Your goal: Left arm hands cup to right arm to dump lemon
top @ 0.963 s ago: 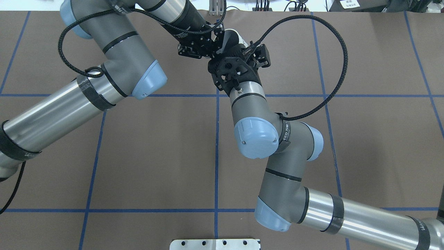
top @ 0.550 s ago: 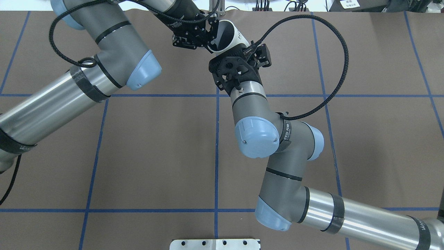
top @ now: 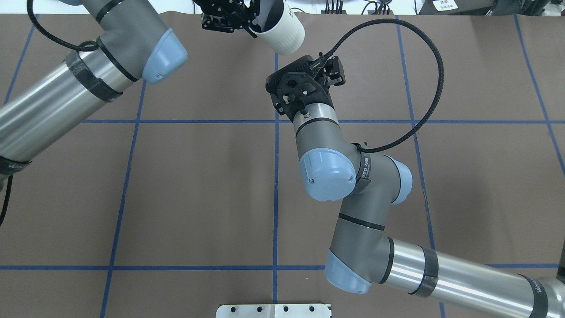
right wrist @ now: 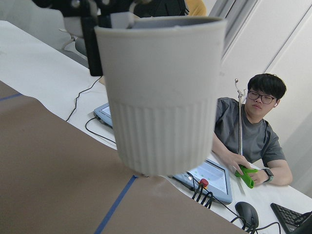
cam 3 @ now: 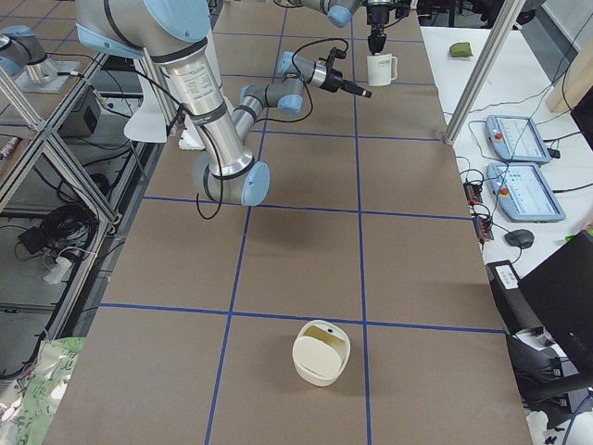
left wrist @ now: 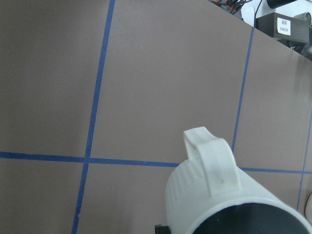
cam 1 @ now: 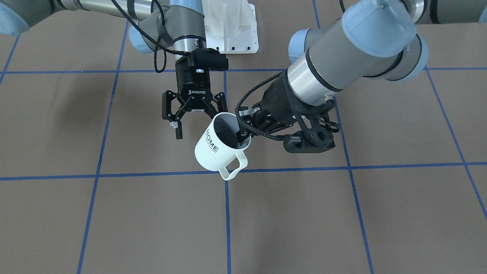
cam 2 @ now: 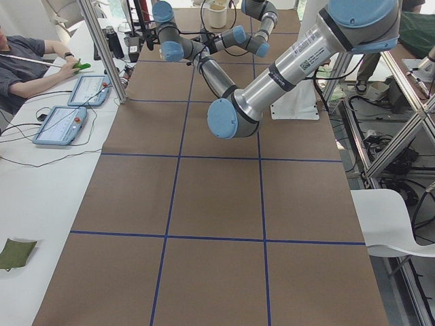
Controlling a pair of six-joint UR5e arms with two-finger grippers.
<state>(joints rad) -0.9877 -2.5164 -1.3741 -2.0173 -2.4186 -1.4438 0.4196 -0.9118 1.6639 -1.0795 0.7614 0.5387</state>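
The white ribbed cup [cam 1: 218, 150] marked "HOME" hangs tilted above the table, handle down. My left gripper [cam 1: 243, 139] is shut on its rim, one finger inside. The cup sits at the top edge of the overhead view [top: 282, 31] and fills the right wrist view [right wrist: 161, 97]. My right gripper [cam 1: 199, 120], lettered ROBOTIQ, is open and empty just behind the cup's rim, not touching it. In the overhead view the right wrist block [top: 300, 84] hides its fingers. The lemon is hidden; only grey shows inside the cup.
A cream bowl [cam 3: 321, 352] stands on the brown mat toward the robot's right end. A white base plate [cam 1: 232, 30] sits between the arms' bases. An operator [right wrist: 253, 126] and tablets [cam 2: 68, 122] are at a side table beyond the far edge.
My left arm has carried the cup away from the right gripper, toward the far edge of the table and a little left. The right arm has stayed put.
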